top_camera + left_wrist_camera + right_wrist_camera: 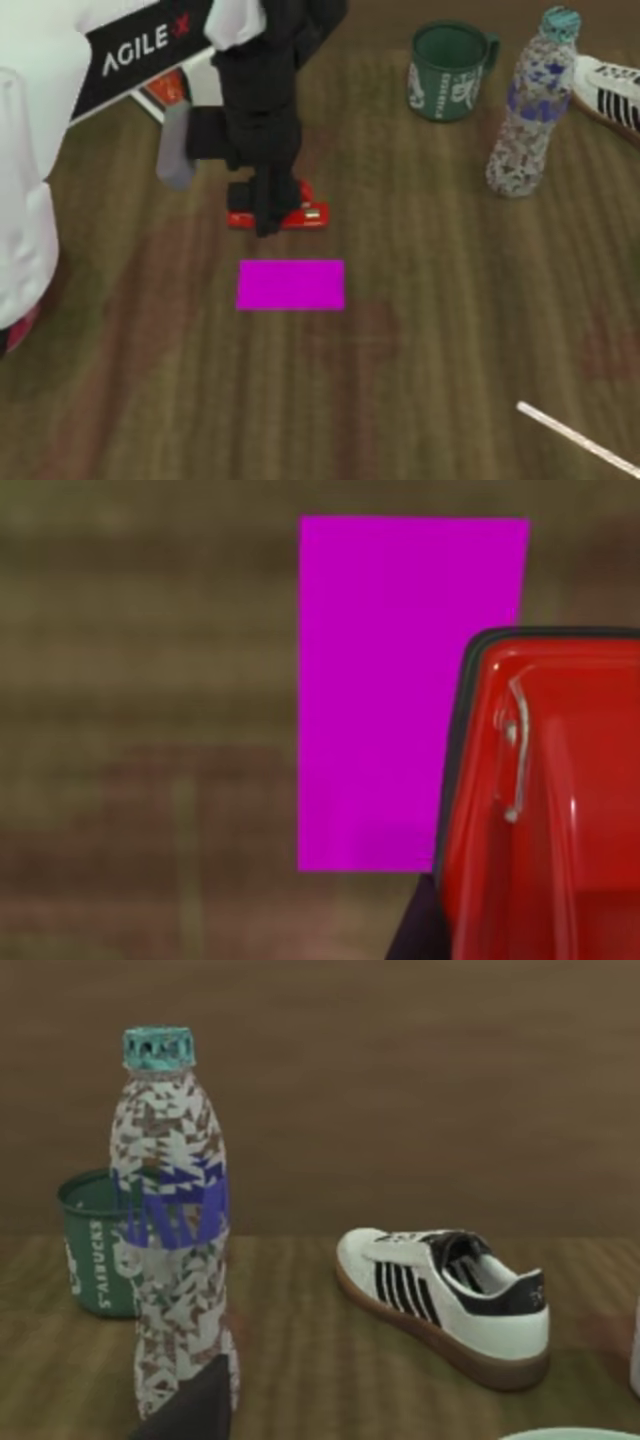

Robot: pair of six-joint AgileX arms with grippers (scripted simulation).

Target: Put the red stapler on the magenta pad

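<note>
Fingers (266,215) over red stapler (305,215), top and left wrist views.

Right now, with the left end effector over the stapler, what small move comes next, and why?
Probably carry the red stapler over the magenta pad: the left end effector already holds it up, and it is still apart from the magenta pad, which sits bare just beside it.

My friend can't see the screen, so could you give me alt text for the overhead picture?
The left arm's black claw is down over the red stapler, just beyond the magenta pad on a wooden table. A green mug, a patterned bottle and a white shoe sit at far right.
</note>
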